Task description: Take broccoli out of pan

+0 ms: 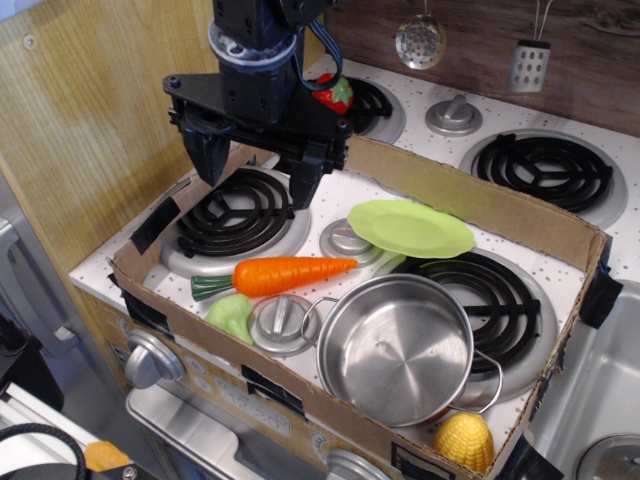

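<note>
I find the broccoli (231, 317), bumpy pale-green plastic, lying on the stovetop beside a burner knob (284, 322), outside the shiny steel pan (395, 350), which sits empty. My gripper (258, 170) hangs above the front-left burner, fingers spread wide and holding nothing. I judge the removal done, so I need only retreat clear of the cardboard wall (470, 195).
</note>
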